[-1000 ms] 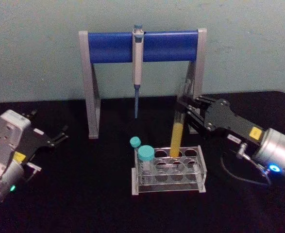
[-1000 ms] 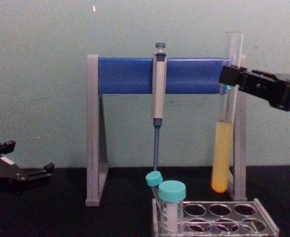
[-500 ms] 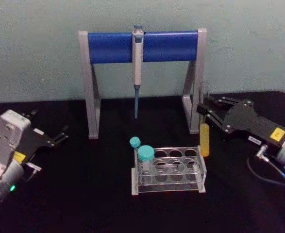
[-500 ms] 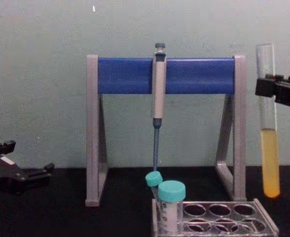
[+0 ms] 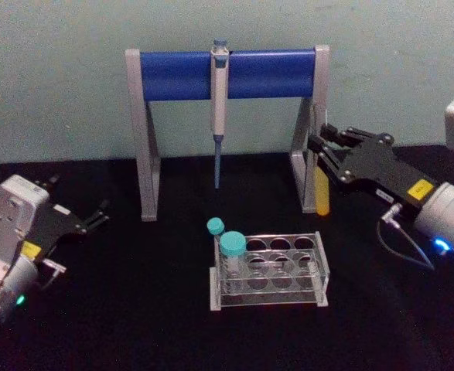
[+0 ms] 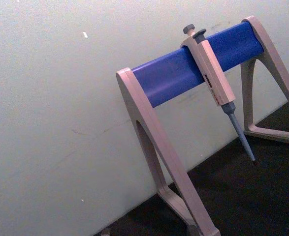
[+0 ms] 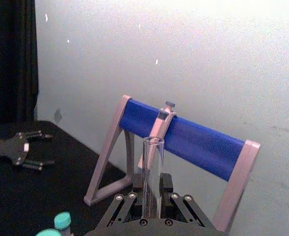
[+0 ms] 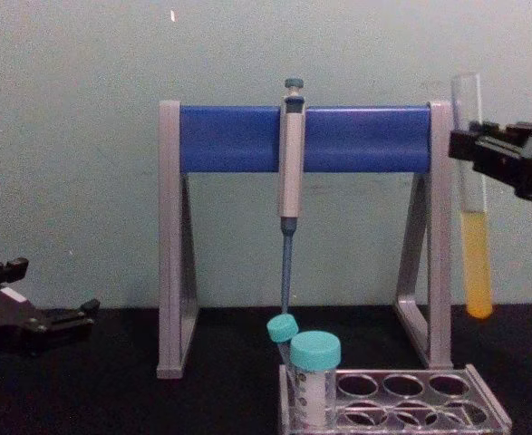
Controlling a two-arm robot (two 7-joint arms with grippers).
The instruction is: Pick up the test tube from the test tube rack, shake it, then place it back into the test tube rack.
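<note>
up beside the pipette stand (image 5: 172,75), right gripper (image 5: 319,147) clasps the test tube (image 5: 322,193); left gripper (image 5: 99,214) parked, spread.

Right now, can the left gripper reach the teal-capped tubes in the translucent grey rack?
Probably yes: left gripper lies left of the rack, teal-capped tubes at its left end; right gripper holds the glass tube aside.

The long thin clear glass test tube (image 5: 322,198), uncapped and with yellow liquid in its lower part, hangs close to upright in the air, pinched in its upper third by the right claw (image 5: 320,151). It is clear of the low translucent grey plastic rack (image 5: 282,298), behind it and to its right. The rack sits flat on the black worktop (image 5: 134,317), its rows of round holes facing up.
</note>
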